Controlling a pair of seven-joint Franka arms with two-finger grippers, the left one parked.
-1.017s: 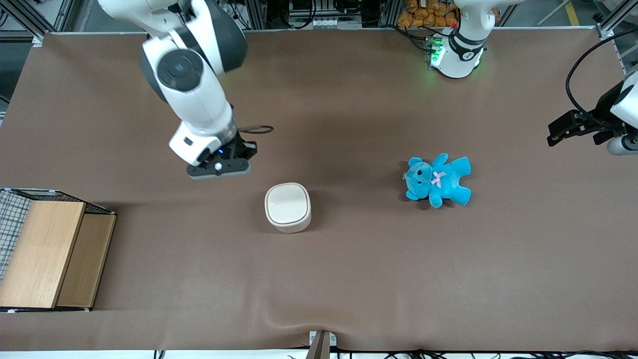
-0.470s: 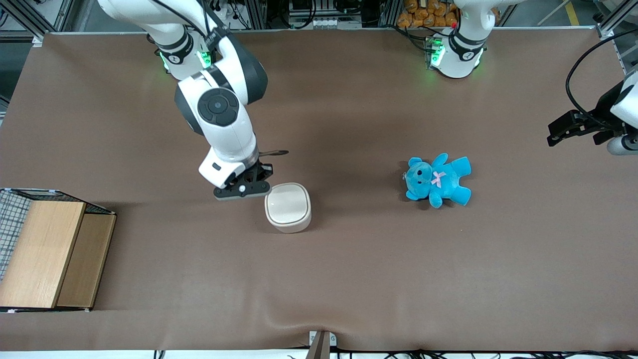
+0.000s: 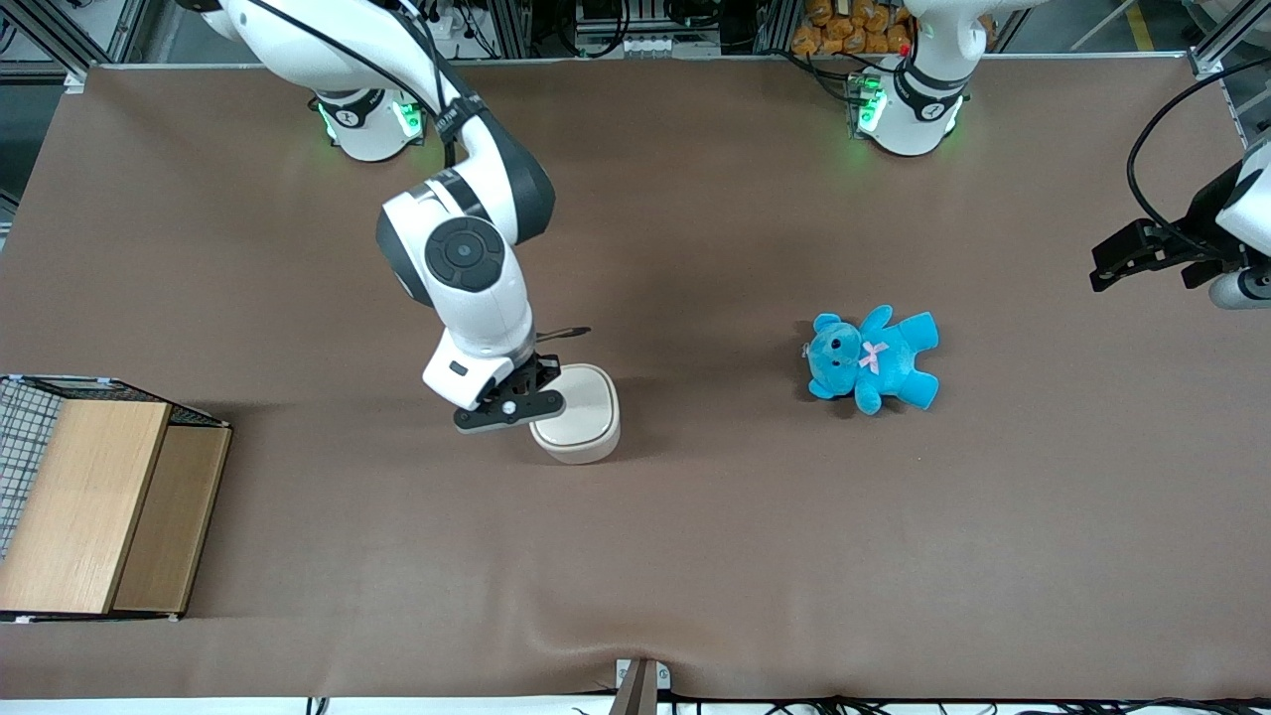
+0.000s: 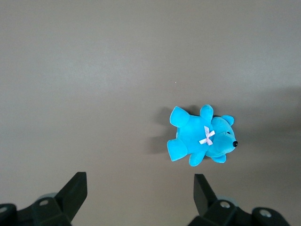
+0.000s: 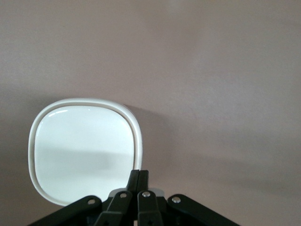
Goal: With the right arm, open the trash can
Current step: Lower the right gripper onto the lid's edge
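Observation:
The trash can (image 3: 586, 412) is a small cream-white rounded-square bin with its flat lid down, standing mid-table. It also shows in the right wrist view (image 5: 82, 148), lid closed. My right arm (image 3: 462, 263) reaches down from the back of the table. Its black gripper (image 3: 531, 389) is shut and empty, with the fingertips (image 5: 139, 175) pressed together at the rim of the lid, on the can's edge toward the working arm's end. Whether the tips touch the lid I cannot tell.
A blue teddy bear (image 3: 872, 358) lies toward the parked arm's end of the table, also in the left wrist view (image 4: 202, 136). A wooden box with wire mesh (image 3: 89, 497) stands at the working arm's end, nearer the front camera.
The right arm has swung toward the trash can and come down; the gripper went from well clear of the can to its lid edge. The can and the bear have not moved.

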